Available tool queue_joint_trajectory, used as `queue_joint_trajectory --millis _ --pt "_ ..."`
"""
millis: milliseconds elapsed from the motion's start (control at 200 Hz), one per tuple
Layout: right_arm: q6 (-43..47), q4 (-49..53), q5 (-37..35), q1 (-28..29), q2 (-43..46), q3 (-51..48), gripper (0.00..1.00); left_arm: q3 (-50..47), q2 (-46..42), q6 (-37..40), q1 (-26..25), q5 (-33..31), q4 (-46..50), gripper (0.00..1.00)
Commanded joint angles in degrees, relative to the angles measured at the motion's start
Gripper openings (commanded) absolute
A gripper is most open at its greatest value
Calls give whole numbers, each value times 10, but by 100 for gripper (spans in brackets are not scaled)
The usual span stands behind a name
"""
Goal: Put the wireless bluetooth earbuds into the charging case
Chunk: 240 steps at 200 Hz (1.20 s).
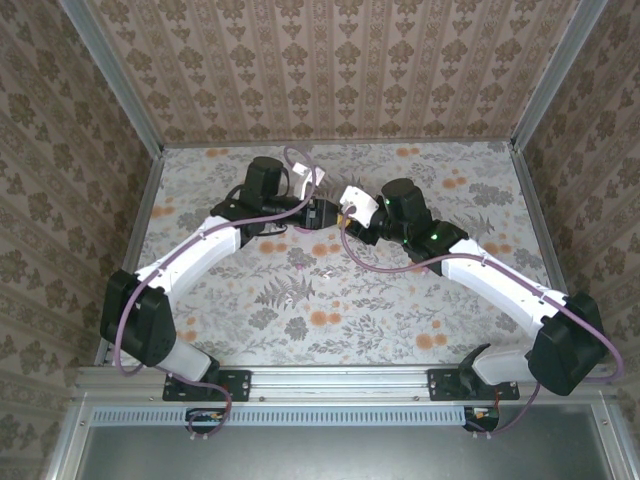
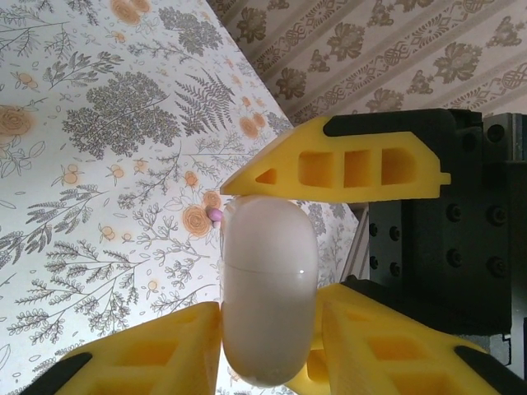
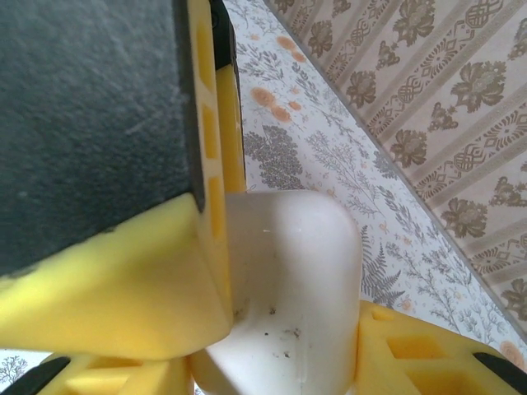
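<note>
The charging case (image 2: 268,288) hangs above the table (image 1: 300,320), just toward 12 o'clock from the table's centre in the top view, where the two arms meet nose to nose. The left end effector (image 2: 270,321) has its yellow fingers (image 2: 148,354) narrowed onto the near half of the case, one at 9 o'clock and one at 3 o'clock of the shell, still closing around it. The right end effector (image 3: 292,325) is partly closed on a white rounded body that I take for the same case seen from its other side. One of its fingers lies across the case's far end, at 12 o'clock in the left wrist view.

I judge this step to be a shared hold to get the lid open: the seam across the shell looks shut, and no earbud can go in until it parts. To do it well, the left pads should sit wholly on one side of that seam and the right pads on the other, so neither pins the lid down. The shell is glossy and curved, so a hard squeeze may squirt it out; firm, centred pressure suits it better. One arm should hold steady while the other moves.

A small pink speck (image 2: 214,216) sits at 11 o'clock of the case, too small to name.

No brand, label or writing can be read on the case or the fingers
</note>
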State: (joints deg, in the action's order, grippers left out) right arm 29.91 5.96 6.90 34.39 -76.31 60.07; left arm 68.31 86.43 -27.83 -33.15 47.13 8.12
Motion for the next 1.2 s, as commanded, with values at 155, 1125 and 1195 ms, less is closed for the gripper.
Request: queue_joint_trajectory --millis 155,1125,1195 --pt "13 -26 9 6 20 -12 43 32 20 11 -11 9 4 35" --pt "-811 -32 247 -155 52 73 66 -152 -139 213 -3 -167 -403 22" --pt "-915 -106 270 -154 38 61 66 -151 -143 250 -14 -171 -402 22"
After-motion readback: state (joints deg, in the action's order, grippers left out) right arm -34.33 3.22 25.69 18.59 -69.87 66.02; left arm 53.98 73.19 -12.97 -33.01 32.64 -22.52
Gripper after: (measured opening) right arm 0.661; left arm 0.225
